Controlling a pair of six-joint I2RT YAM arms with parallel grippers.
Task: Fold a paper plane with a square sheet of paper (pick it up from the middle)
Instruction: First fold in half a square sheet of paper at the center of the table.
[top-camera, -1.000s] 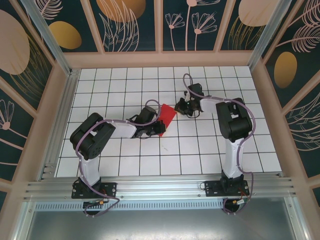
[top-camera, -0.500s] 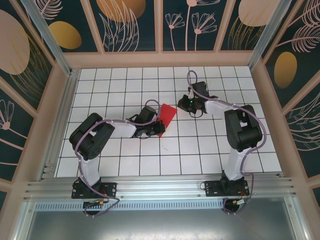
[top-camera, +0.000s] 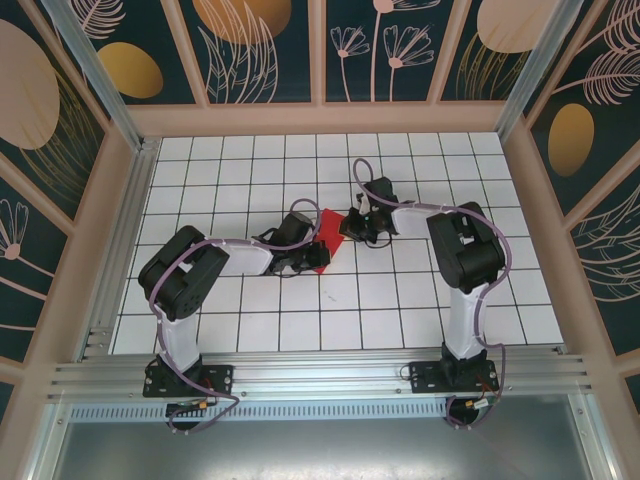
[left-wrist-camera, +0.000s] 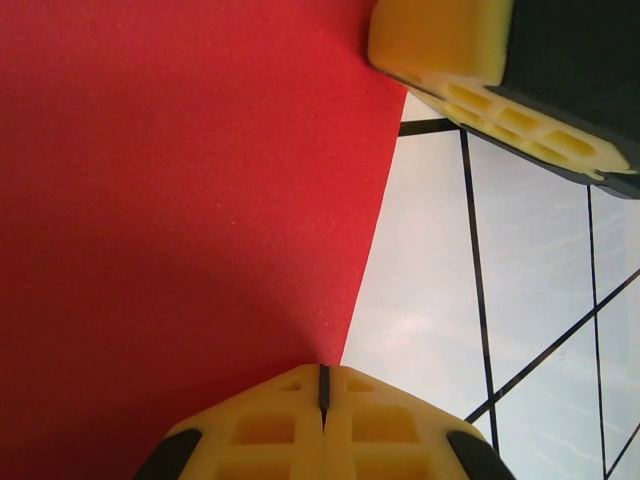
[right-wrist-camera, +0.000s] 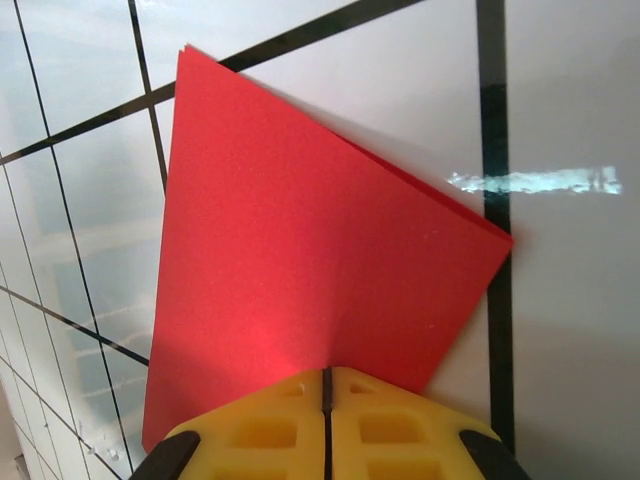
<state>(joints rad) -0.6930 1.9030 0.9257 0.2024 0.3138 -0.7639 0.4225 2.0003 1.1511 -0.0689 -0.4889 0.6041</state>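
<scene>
The square sheet of paper (top-camera: 330, 236) lies folded into a red rectangle on the white grid table (top-camera: 400, 300), near the middle. In the right wrist view its two layers (right-wrist-camera: 300, 250) show at the far edge. My left gripper (top-camera: 312, 254) is shut, its tips (left-wrist-camera: 322, 380) down on the paper (left-wrist-camera: 180, 200) at its near right edge. My right gripper (top-camera: 349, 226) is shut too, its tips (right-wrist-camera: 325, 385) set on the paper's edge from the other side. One of its yellow fingers (left-wrist-camera: 440, 40) reaches into the left wrist view. I cannot tell whether either pinches the paper.
Wooden walls (top-camera: 520, 170) with dark flower panels close in the table on three sides. An aluminium rail (top-camera: 320, 375) runs along the near edge by the arm bases. Open grid tiles lie in front of and behind the paper.
The right arm swung out to the right and came back, bringing its shut gripper left onto the paper's edge. The left gripper and the paper have stayed put.
</scene>
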